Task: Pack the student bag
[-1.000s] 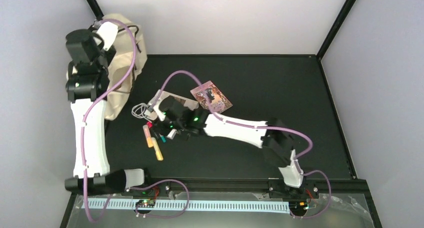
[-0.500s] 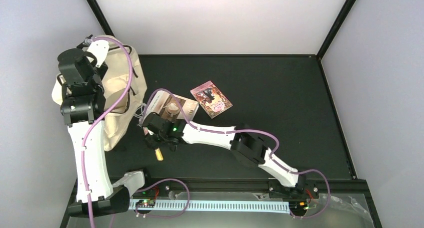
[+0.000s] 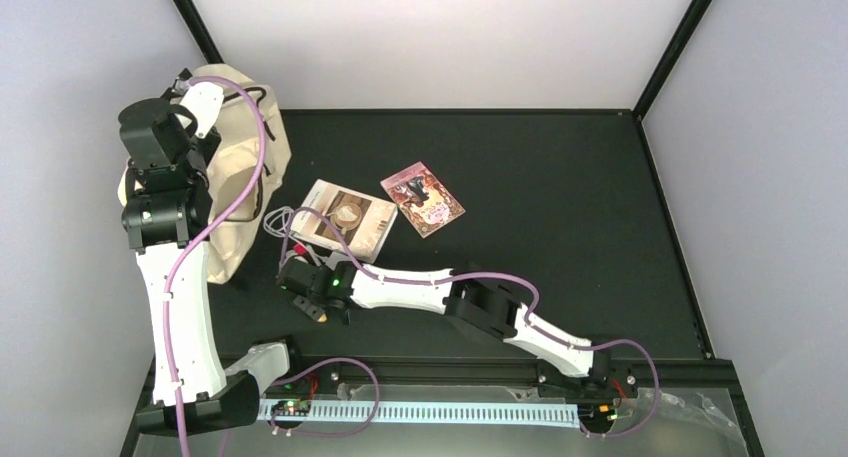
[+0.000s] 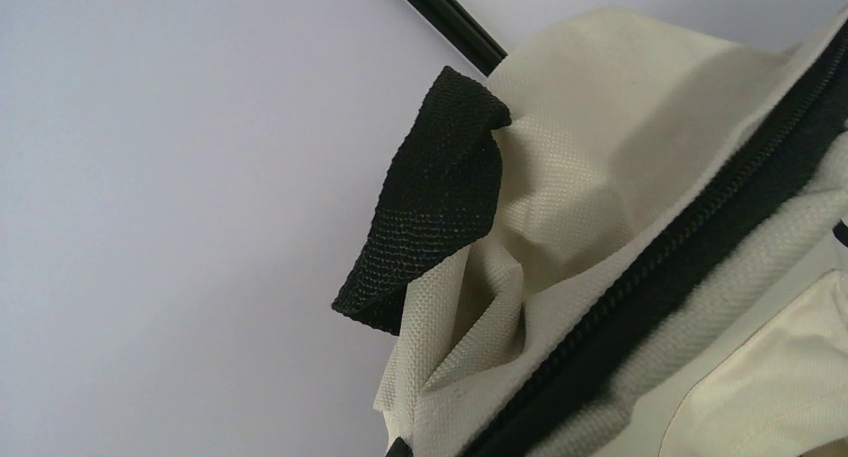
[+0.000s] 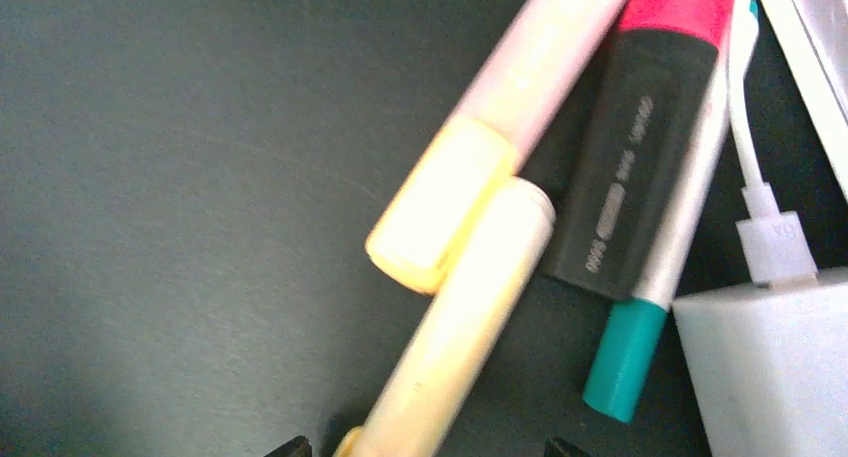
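Observation:
The student bag (image 3: 243,167), cream fabric with dark zippers, hangs at the far left of the mat, held up by my left gripper (image 3: 196,85). The left wrist view shows its fabric (image 4: 600,127), a black strap tab (image 4: 435,197) and a zipper close up, the fabric pinched at the jaws. My right gripper (image 3: 312,305) is low over a cluster of pens. In the right wrist view it (image 5: 428,447) is open, with a yellow highlighter (image 5: 470,307) lying between the fingertips (image 5: 290,445).
Beside the highlighter lie a pale pen with a yellow cap (image 5: 500,127), a black and pink highlighter (image 5: 625,177), a silver pen with a teal cap (image 5: 625,362) and a white charger (image 5: 770,377). Two books (image 3: 345,217) (image 3: 422,199) lie mid-mat.
My right arm has reached left and toward the near edge, off the book and down over the pens. My left arm is still holding up the bag.

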Robot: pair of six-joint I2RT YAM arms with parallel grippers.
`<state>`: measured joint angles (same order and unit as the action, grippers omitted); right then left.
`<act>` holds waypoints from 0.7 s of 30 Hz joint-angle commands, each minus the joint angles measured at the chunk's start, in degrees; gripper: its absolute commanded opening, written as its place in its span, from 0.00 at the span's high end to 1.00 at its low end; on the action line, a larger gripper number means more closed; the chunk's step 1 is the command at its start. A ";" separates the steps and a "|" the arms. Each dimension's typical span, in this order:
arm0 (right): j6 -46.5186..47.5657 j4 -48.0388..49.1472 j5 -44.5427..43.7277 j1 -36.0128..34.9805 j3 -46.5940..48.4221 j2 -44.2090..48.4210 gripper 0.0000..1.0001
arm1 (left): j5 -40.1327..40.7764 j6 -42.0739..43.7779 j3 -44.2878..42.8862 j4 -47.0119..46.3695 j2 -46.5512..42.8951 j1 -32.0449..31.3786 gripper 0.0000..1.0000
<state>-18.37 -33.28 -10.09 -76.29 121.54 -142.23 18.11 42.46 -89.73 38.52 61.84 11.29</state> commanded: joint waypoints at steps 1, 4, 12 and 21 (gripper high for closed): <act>0.03 -0.97 -1.73 0.30 -0.20 0.93 0.39 | -1.41 -1.49 -1.58 -3.05 -1.14 0.33 0.98; -0.15 -1.47 -0.60 0.03 0.91 -1.01 0.38 | -1.66 -1.50 -1.88 -2.90 -0.94 0.34 0.98; 0.48 -2.90 -6.07 0.15 0.14 -1.42 0.52 | -3.51 -2.08 -2.53 -1.72 -0.75 0.31 0.99; 0.04 -3.02 -5.76 1.31 -7.75 3.09 0.84 | -7.12 -3.77 -3.88 0.14 -0.41 0.32 0.98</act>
<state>-18.44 -33.15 -14.48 -76.14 118.78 -141.97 14.09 40.64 -89.80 41.19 61.95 11.29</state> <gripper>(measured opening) 0.222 0.030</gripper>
